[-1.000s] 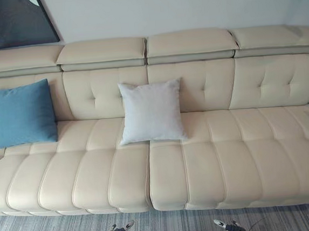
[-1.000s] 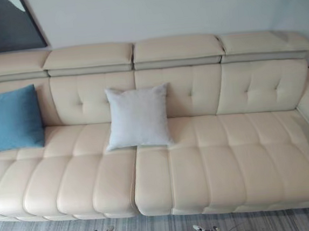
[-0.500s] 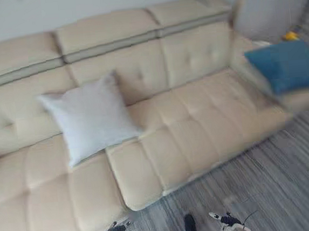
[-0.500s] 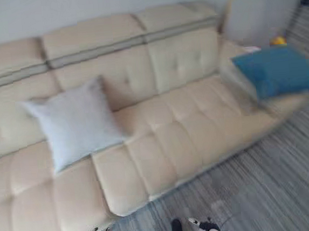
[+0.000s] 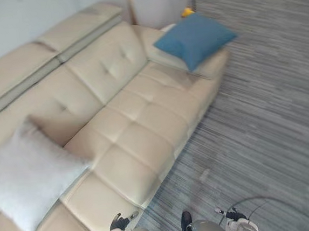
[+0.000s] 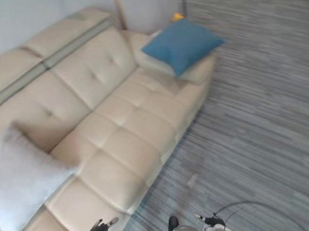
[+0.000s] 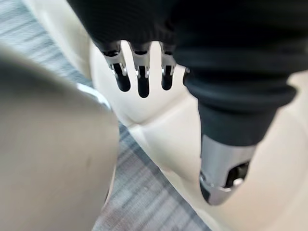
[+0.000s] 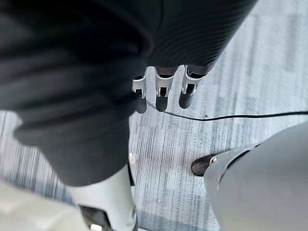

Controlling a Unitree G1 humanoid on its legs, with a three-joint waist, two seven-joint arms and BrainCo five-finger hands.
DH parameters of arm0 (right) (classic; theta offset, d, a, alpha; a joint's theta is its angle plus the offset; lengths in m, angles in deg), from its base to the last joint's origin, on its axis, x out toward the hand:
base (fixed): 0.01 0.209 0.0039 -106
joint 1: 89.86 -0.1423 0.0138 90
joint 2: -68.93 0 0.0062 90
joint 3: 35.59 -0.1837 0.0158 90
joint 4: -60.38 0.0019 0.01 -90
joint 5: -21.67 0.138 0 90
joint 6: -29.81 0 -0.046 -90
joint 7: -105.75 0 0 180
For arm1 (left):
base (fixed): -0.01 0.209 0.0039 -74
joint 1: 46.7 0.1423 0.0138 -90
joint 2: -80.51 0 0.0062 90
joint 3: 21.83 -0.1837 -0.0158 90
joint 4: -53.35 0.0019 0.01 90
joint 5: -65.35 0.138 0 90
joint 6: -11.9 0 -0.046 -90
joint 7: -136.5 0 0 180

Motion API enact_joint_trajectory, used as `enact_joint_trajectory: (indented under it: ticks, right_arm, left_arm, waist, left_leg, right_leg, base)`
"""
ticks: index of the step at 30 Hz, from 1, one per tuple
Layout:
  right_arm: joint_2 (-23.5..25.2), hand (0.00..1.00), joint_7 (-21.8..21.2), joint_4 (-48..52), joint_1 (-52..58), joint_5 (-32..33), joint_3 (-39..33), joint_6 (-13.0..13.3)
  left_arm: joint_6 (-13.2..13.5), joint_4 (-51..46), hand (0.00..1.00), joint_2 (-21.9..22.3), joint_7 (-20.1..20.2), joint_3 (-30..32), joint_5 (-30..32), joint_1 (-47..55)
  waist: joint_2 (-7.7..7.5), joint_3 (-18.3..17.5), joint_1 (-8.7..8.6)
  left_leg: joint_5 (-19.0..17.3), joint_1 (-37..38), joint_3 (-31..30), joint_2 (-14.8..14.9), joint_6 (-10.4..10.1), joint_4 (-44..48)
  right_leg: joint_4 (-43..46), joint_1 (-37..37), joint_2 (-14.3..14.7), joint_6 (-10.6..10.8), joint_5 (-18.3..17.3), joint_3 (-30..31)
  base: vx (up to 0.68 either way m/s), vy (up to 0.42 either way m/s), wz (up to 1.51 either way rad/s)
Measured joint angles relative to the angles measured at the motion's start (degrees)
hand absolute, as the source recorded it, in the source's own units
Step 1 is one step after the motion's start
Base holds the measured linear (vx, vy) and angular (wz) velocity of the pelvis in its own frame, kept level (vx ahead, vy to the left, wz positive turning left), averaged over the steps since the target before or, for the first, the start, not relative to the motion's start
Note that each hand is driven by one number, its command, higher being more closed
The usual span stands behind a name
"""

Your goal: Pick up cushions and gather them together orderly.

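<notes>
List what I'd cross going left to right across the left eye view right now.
light grey cushion leaning on the backrest → bare seat of the cream sofa → blue cushion lying on the sofa's far armrest → grey striped carpet

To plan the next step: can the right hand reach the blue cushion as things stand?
Probably not. The right hand hangs over the carpet, while the blue cushion lies on the sofa's far armrest, well away. Nothing blocks the way; the robot likely must step closer.
</notes>
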Motion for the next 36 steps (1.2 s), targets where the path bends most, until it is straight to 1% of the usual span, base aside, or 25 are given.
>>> enact_joint_trajectory:
  ticks: [1, 2, 3, 4, 5, 6, 7, 8, 10, 11, 13, 15, 17, 18, 20, 21, 22, 24, 25, 26, 28, 30, 33, 35, 36]
  right_arm:
    - [0.47, 0.00, -0.03, 0.74, -0.07, 0.37, -0.02, 0.17]
    - [0.91, 0.00, -0.04, 0.76, 0.08, 0.45, -0.01, 0.24]
    - [1.24, 0.00, -0.07, 0.83, 0.04, 0.51, 0.03, 0.29]
    - [1.78, 0.00, -0.04, 1.61, 0.13, 0.79, 0.09, 0.26]
    - [2.63, 0.00, -0.12, 3.18, 1.41, 1.55, 0.08, 0.38]
    - [3.02, 0.00, -0.14, 3.65, 1.93, 1.53, 0.13, 0.51]
    - [3.51, 0.00, -0.21, 4.23, 2.23, 1.51, 0.88, 0.60]
    - [3.94, 0.00, -0.23, 4.79, 2.49, 1.51, 1.25, 0.60]
    - [4.06, 0.00, -0.35, 5.05, 2.58, 1.51, 1.26, 0.65]
    - [4.26, 0.00, -0.51, 4.92, 2.06, 1.45, 1.34, 0.62]
    - [5.00, 0.00, -0.92, 4.86, 1.34, 1.37, 1.63, 0.65]
    - [5.37, 0.00, -1.31, 4.73, 0.86, 1.38, 1.87, 0.65]
    - [4.80, 0.00, -1.28, 4.72, 0.24, 1.40, 1.40, 0.65]
    - [4.43, 0.00, -1.19, 4.77, -0.40, 1.43, 0.60, 0.64]
    - [4.25, 0.00, -1.19, 4.75, -0.08, 1.44, 0.42, 0.62]
    - [4.27, 0.00, -1.19, 4.81, 0.57, 1.48, 0.30, 0.61]
    - [3.59, 0.00, -1.12, 4.73, -0.02, 1.43, -0.20, 0.68]
    - [2.81, 0.00, -1.19, 4.46, 0.09, 1.39, -0.25, 0.56]
    - [2.30, 0.00, -1.10, 4.50, 0.21, 1.41, 0.42, 0.54]
    - [1.93, 0.00, -1.03, 4.55, -0.18, 1.40, 1.14, 0.52]
    - [2.22, 0.00, -0.39, 3.75, -0.19, 1.49, 2.56, 0.10]
    - [2.77, 0.00, 0.00, 3.44, -0.26, 1.55, 2.52, 0.08]
    - [2.94, 0.00, 0.15, 4.01, -0.34, 1.62, 2.19, 0.09]
    - [2.91, 0.00, 0.17, 4.23, -0.05, 1.61, 2.16, 0.10]
    - [2.98, 0.00, 0.19, 4.21, 0.09, 1.60, 2.16, 0.05]
  left_arm:
    - [0.14, -0.67, 0.00, 0.52, -0.03, 0.79, 0.01, 0.03]
    - [0.12, -0.72, 0.00, 0.67, -0.02, 1.16, 0.03, 0.02]
    - [0.13, -0.73, 0.00, 0.68, 0.00, 1.17, 0.03, 0.11]
    - [0.10, -0.71, 0.00, 0.62, 0.00, 1.38, 0.10, 0.24]
    - [0.01, -0.78, 0.00, -0.07, -0.02, 1.72, 0.11, 0.82]
    - [0.00, -0.83, 0.00, -0.30, -0.01, 1.68, 0.10, 1.08]
    - [0.12, -0.86, 0.00, -0.68, -0.01, 1.68, 0.11, 1.00]
    - [0.06, -0.76, 0.00, -1.06, 0.01, 1.64, 0.02, 0.84]
    - [-0.21, -0.49, 0.00, -1.09, -0.09, 1.65, -0.15, 0.51]
    - [-0.21, -0.18, 0.00, -0.98, -0.28, 1.58, -0.57, 0.58]
    - [-0.23, -0.09, 0.00, -0.33, -0.56, 1.49, -1.79, 0.64]
    - [-0.23, -0.01, 0.00, -0.38, -0.68, 0.99, -2.09, 0.00]
    - [-0.25, 0.74, 0.00, -0.35, -0.72, -0.35, -2.08, -1.62]
    - [-0.33, 1.29, 0.00, -0.25, -0.71, -0.91, -2.05, -2.31]
    - [-0.34, 2.08, 0.00, -0.39, -0.72, -1.23, -2.02, -2.37]
    - [-0.29, 2.06, 0.00, -0.43, -0.71, -1.01, -1.99, -2.14]
    - [-0.30, 2.05, 0.00, 0.32, -0.75, -0.55, -1.98, -2.10]
    - [-0.27, 1.70, 0.00, 1.24, -0.72, -0.57, -1.98, -2.16]
    - [-0.33, 1.37, 0.00, 2.40, -0.68, -0.55, -1.99, -2.22]
    - [-0.38, 0.63, 0.00, 2.77, -0.56, -0.59, -1.99, -2.26]
    - [-0.27, -1.80, 0.00, 2.24, -0.46, -0.77, -1.99, -2.23]
    - [-0.06, -3.04, 0.00, 2.22, -0.44, -1.30, -2.00, -2.20]
    - [0.03, -4.17, 0.00, 2.74, -0.23, -1.45, -1.95, -2.56]
    - [-0.04, -4.17, 0.00, 2.73, -0.21, -1.79, -1.54, -2.45]
    - [-0.02, -4.15, 0.00, 2.70, -0.21, -1.76, -1.48, -2.43]
  waist:
    - [0.09, -0.11, 0.58]
    - [0.16, -0.15, 0.70]
    - [0.23, -0.34, 0.77]
    - [0.42, -0.67, 1.21]
    - [-1.04, -1.56, 1.96]
    - [-1.74, -1.97, 2.03]
    - [-3.00, -2.17, 2.87]
    - [-3.67, -2.40, 2.73]
    - [-3.63, -2.29, 2.67]
    - [-3.42, -2.19, 3.27]
    - [-2.13, -1.84, 3.23]
    - [-2.12, -2.13, 2.93]
    - [-1.97, -1.81, 2.53]
    - [-1.71, -1.48, 1.84]
    - [-2.79, -1.48, 0.72]
    - [-3.83, -1.42, 0.22]
    - [-2.06, -1.49, 0.35]
    - [-1.30, -1.81, 0.07]
    - [0.00, -1.61, 0.07]
    - [0.14, -1.06, 0.07]
    - [-0.52, 0.16, 0.85]
    - [-1.10, 0.19, 1.60]
    - [-1.26, 0.19, 2.02]
    - [-1.22, 0.13, 2.33]
    - [-1.46, -0.28, 2.95]
  left_leg:
    - [0.54, -1.37, -5.30, -2.14, -0.60, -4.34]
    - [2.07, -1.94, -9.39, -3.24, 0.26, -8.40]
    - [3.48, -2.25, -11.58, -3.54, 2.66, -10.37]
    - [7.06, -1.19, -10.58, -2.84, 3.03, -11.11]
    - [6.64, 0.72, -5.90, -2.11, 3.09, -11.77]
    - [6.26, 1.47, -3.99, -1.95, 3.41, -12.18]
    - [5.20, 3.58, -0.57, -2.07, 4.29, -12.83]
    - [4.77, 4.97, 0.97, -2.41, 4.93, -13.03]
    - [4.24, 8.12, 4.19, -1.83, 5.78, -14.05]
    - [4.23, 10.71, 6.47, -1.33, 5.80, -15.65]
    - [4.23, 15.34, 8.58, 0.10, 5.80, -19.47]
    - [4.23, 16.44, 8.69, 1.38, 5.80, -21.45]
    - [4.23, 17.74, 8.45, 2.48, 5.79, -24.10]
    - [4.24, 18.94, 8.27, 3.37, 5.78, -25.33]
    - [4.15, 21.63, 8.05, 3.21, 5.51, -25.66]
    - [3.43, 23.62, 7.62, 2.79, 3.68, -25.22]
    - [3.15, 24.29, 6.02, 4.84, 2.38, -22.40]
    - [4.60, 19.89, 3.42, 5.98, 0.26, -10.78]
    - [8.53, 13.41, 0.94, 7.72, -1.39, 2.32]
    - [9.81, 9.34, -0.26, 8.83, -1.62, 10.27]
    - [6.71, 2.81, 0.56, 9.43, -1.55, 22.13]
    - [4.34, -0.95, 4.41, 8.46, -0.27, 18.80]
    - [4.17, -4.99, 9.12, 5.00, 1.20, -0.21]
    - [11.38, -4.56, 8.20, 1.67, 2.81, -16.04]
    - [14.91, -4.38, 7.28, 0.98, 3.52, -16.66]
  right_leg:
    - [-0.69, 0.66, 0.90, 0.03, -0.03, 2.51]
    - [-1.00, 0.99, 1.48, 0.09, -0.14, 4.08]
    - [-0.16, 1.00, 2.22, 0.33, -0.86, 5.88]
    - [2.28, 0.91, 2.98, 1.18, -2.58, 8.42]
    - [5.99, 0.60, 2.05, 3.15, -5.30, 9.78]
    - [8.02, -0.28, 1.05, 4.95, -6.37, 9.23]
    - [14.19, -2.35, -1.12, 8.41, -7.73, 7.56]
    - [17.53, -3.44, -2.37, 10.74, -8.08, 5.92]
    - [24.98, -6.70, -4.77, 12.05, -8.03, -1.89]
    - [27.08, -7.49, -7.06, 10.30, -8.83, -7.03]
    - [24.63, -7.26, -9.73, 8.18, -10.00, -14.69]
    - [18.70, -8.69, -9.77, 7.69, -9.24, -16.64]
    - [14.51, -11.86, -9.45, 7.43, -6.45, -16.22]
    - [12.56, -13.91, -9.29, 7.07, -3.65, -15.54]
    - [7.23, -13.68, -9.97, 6.71, 2.39, -13.33]
    - [6.84, -13.02, -11.39, 4.86, 6.24, -13.17]
    - [10.88, -12.66, -9.93, 4.14, 2.50, -13.67]
    - [12.35, -11.54, -9.04, 3.08, -0.87, -13.98]
    - [11.48, -9.42, -7.48, 2.51, -2.86, -14.11]
    - [10.49, -7.45, -6.58, 2.00, -3.39, -14.26]
    - [7.67, -0.58, -5.67, 0.32, -4.69, -14.38]
    - [4.02, 4.45, -5.76, 0.43, -4.64, -14.56]
    - [-1.51, 10.47, -6.07, 1.77, -4.97, -14.19]
    - [-4.00, 14.10, -6.22, 3.86, -6.36, -13.66]
    - [-4.56, 14.51, -6.33, 4.55, -6.77, -12.77]
  base:
    - [0.23, 0.074, -1.59]
    - [0.23, 0.118, -1.54]
    - [0.26, 0.165, -1.61]
    - [0.37, 0.212, -1.78]
    - [0.36, 0.190, -1.63]
    - [0.35, 0.192, -1.55]
    - [0.35, 0.193, -1.14]
    - [0.32, 0.175, -1.03]
    - [0.27, 0.106, -0.78]
    - [0.24, 0.083, -0.92]
    - [0.24, 0.052, -0.81]
    - [0.30, -0.063, -0.43]
    - [0.27, -0.157, -0.25]
    - [0.30, -0.216, -0.18]
    - [0.30, -0.226, 0.00]
    - [0.40, -0.299, -0.02]
    - [0.38, -0.311, -0.01]
    - [0.40, -0.349, -0.07]
    - [0.37, -0.304, 0.03]
    - [0.39, -0.256, 0.11]
    - [0.41, -0.190, -0.02]
    - [0.38, -0.125, -0.17]
    - [0.46, -0.019, -0.06]
    - [0.39, 0.081, -0.11]
    - [0.48, 0.157, -0.35]
